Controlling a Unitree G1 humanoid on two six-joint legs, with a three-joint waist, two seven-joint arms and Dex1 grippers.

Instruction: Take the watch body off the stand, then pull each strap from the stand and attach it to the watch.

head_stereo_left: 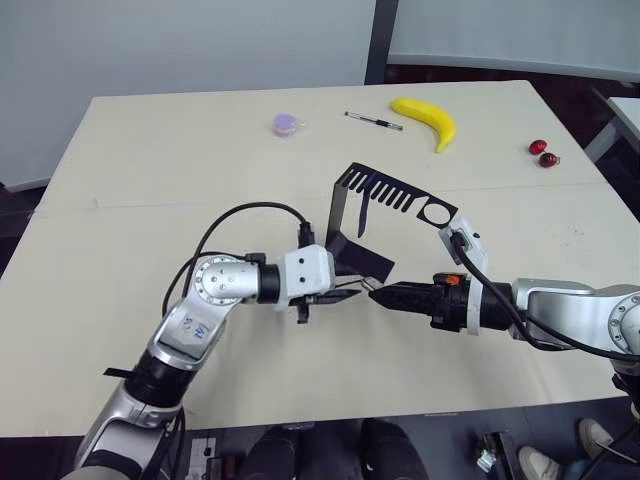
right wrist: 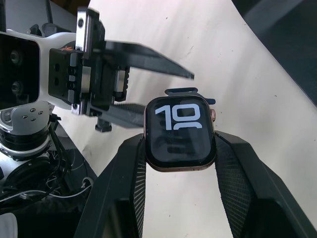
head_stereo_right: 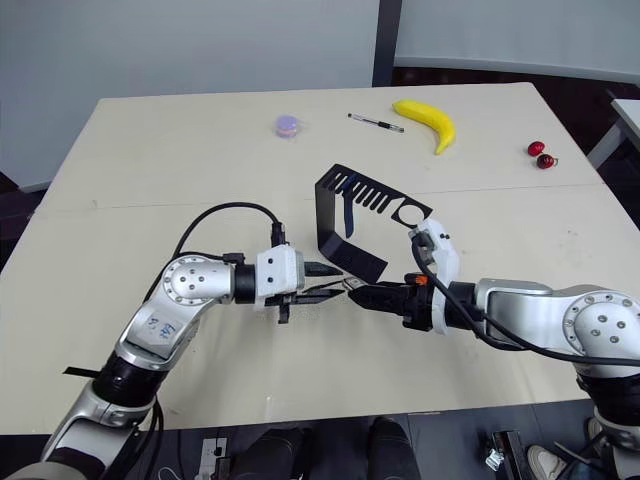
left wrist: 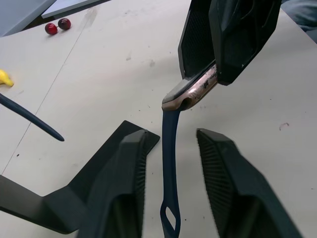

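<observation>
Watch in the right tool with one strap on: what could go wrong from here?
The strap hangs loose between the open left tool's fingers; closing could twist it out of the watch. The right tool grips only the watch's edges, so it may slip. The second strap still hangs on the stand.

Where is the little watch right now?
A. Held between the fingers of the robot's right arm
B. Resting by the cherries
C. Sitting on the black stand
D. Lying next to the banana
A. The watch is squeezed between the right gripper fingers, with one blue strap already hanging from it, away from the stand.
</observation>
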